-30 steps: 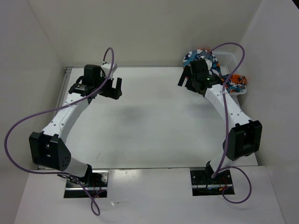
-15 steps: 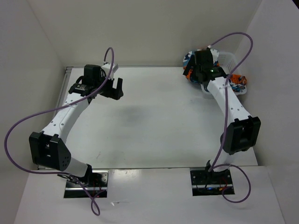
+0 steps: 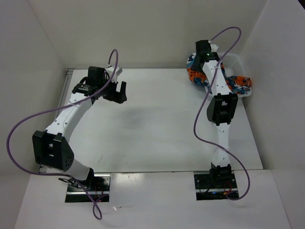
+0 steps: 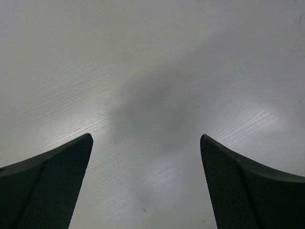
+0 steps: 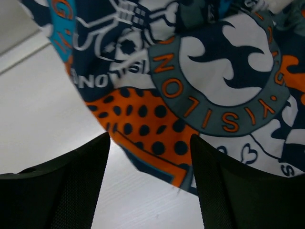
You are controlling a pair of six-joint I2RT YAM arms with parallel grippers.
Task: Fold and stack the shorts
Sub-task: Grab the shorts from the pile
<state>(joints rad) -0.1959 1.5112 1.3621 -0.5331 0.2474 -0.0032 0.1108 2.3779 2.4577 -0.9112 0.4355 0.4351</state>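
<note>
At the far right corner, we note the right pincer (image 5: pixel 147 143) released, straddling the shorts (image 5: pixel 209 81) hem; left pincer (image 4: pixel 145 140) released above the tabletop (image 4: pixel 143 57).

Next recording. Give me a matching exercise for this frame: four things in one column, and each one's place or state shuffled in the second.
1. left claw
2. right claw
3. shorts
4. basket

A. white mesh, at the far right corner of the table
B. patchwork print, spilling over the basket's edge
C. open above bare tabletop
D. jaws apart on either side of an orange dotted hem

Pairs: 1-C, 2-D, 3-B, 4-A
</note>
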